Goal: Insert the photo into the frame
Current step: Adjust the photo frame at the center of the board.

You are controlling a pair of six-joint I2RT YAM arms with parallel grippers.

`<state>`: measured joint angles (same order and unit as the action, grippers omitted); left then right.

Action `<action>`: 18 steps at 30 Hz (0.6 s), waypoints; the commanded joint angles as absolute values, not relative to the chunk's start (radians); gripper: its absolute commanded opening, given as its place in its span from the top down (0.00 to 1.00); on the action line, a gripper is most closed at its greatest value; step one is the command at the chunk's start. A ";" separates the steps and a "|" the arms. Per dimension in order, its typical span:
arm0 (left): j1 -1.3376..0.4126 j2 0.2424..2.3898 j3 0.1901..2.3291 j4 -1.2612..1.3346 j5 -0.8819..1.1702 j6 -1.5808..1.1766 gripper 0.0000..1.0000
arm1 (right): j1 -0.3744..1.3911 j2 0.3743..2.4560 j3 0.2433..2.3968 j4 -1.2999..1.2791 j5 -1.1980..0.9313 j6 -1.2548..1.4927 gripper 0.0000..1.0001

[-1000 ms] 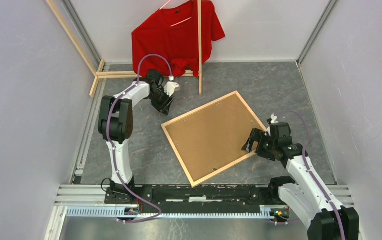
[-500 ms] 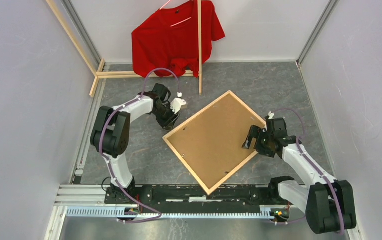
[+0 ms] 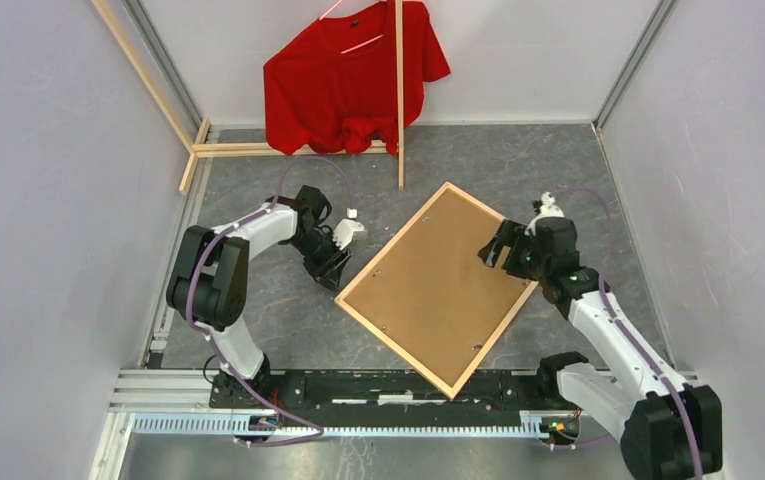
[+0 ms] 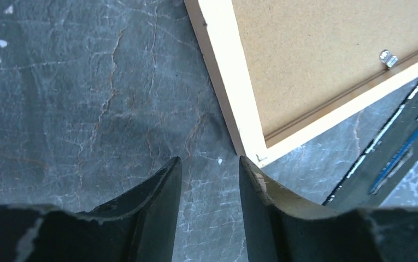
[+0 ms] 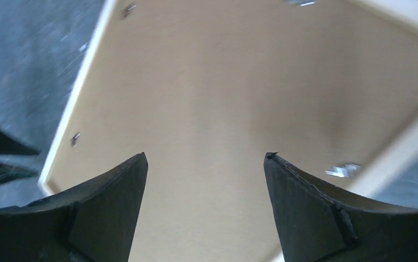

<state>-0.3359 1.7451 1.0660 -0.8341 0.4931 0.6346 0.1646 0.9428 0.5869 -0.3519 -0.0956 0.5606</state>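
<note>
Bright, even overhead light, soft shadows, and one view gone blurry!
Top view is sharp and flatly lit, the table point(image 3: 558, 170) reading matte, with faint shading under the arms by its left and right edges. Left wrist view: crisp, with a soft dark patch just ahead of the left gripper point(image 4: 209, 164). Right wrist view: smeared all over, backing board point(image 5: 206, 109) hazy, right gripper point(image 5: 205, 158) near-black in front.
</note>
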 commanded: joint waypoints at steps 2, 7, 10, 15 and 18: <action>-0.309 1.756 1.137 -0.888 0.662 0.669 0.49 | 0.353 1.009 0.509 -0.055 -0.185 0.717 0.16; -0.307 1.827 1.197 -0.911 0.746 0.662 0.49 | 0.536 1.182 0.543 0.125 -0.162 0.791 0.19; -0.307 1.860 1.219 -0.911 0.770 0.663 0.50 | 0.609 1.283 0.584 0.200 -0.149 0.818 0.21; -0.307 1.914 1.231 -0.913 0.801 0.662 0.56 | 0.708 1.448 0.653 0.288 -0.149 0.863 0.24; -0.306 1.927 1.226 -0.912 0.800 0.671 0.61 | 0.746 1.526 0.686 0.330 -0.158 0.884 0.27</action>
